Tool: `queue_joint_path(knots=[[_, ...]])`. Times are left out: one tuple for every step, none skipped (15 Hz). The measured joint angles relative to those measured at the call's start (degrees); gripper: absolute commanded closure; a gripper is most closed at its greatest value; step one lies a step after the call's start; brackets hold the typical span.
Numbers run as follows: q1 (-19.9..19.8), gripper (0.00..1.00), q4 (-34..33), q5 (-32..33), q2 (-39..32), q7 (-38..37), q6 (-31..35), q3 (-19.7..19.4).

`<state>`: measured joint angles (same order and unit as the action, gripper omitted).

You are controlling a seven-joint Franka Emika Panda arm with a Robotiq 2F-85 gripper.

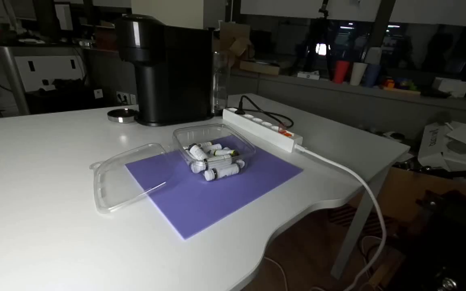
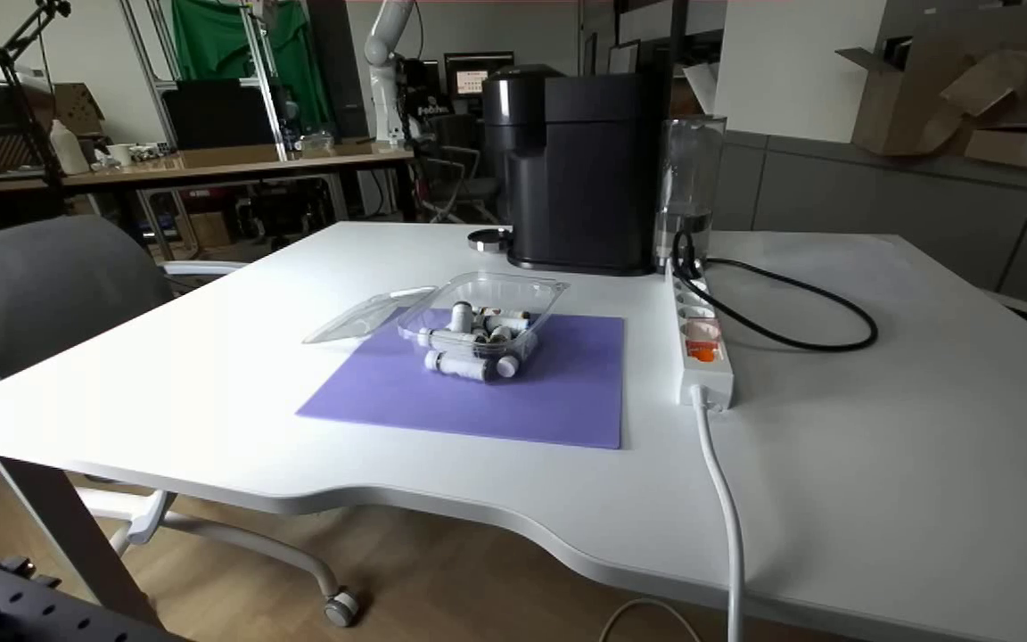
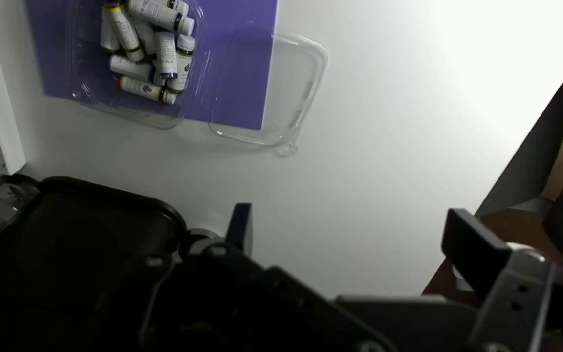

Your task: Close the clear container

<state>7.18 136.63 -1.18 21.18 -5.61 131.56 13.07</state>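
Note:
The clear container (image 1: 250,150) stands without its lid on it, holding several small white-labelled bottles (image 1: 210,155). It sits mostly on the purple mat (image 1: 200,214) and shows in both exterior views (image 2: 531,290) and in the wrist view (image 3: 140,116). Its clear lid (image 1: 126,173) lies beside it, partly over the mat and partly over the white table, and looks tilted in an exterior view (image 2: 369,316). Whether lid and container are joined, I cannot tell. In the wrist view the lid (image 3: 289,93) is ahead of my gripper (image 3: 348,207), which is wide open and empty, apart from both.
A tall black machine (image 1: 176,72) stands behind the container, with a small metal ring-like tray (image 1: 122,115) at its foot. A white power strip (image 1: 263,129) with a black plug and a white cable lies beside the mat. The table edge (image 2: 442,510) curves at the front.

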Motion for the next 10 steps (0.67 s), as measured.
queue_joint_path(knots=[[0.0, 0.00, 0.0, 0.0, 0.0, 0.0, 0.0, 0.0], [0.0, 0.00, 0.0, 0.0, 0.0, 0.0, 0.0, 0.0], [0.0, 0.00, 0.0, 0.0, 0.0, 0.0, 0.0, 0.0], [0.0, 0.00, 0.0, 0.0, 0.0, 0.0, 0.0, 0.0], [0.0, 0.00, 0.1, 0.3, 0.0, 0.0, 0.0, 0.0], [0.0, 0.00, 0.2, 1.3, -0.1, -0.1, 0.2, 0.0], [-0.1, 0.00, 0.6, 2.8, -0.3, -0.3, 0.5, 0.2], [-0.3, 0.00, 1.1, 4.4, -0.6, -0.6, 1.2, 0.3], [-0.5, 0.00, 1.8, 5.8, -1.1, -0.9, 1.9, 0.4], [-0.7, 0.00, 2.6, 6.9, -1.7, -1.1, 2.7, 0.4]])
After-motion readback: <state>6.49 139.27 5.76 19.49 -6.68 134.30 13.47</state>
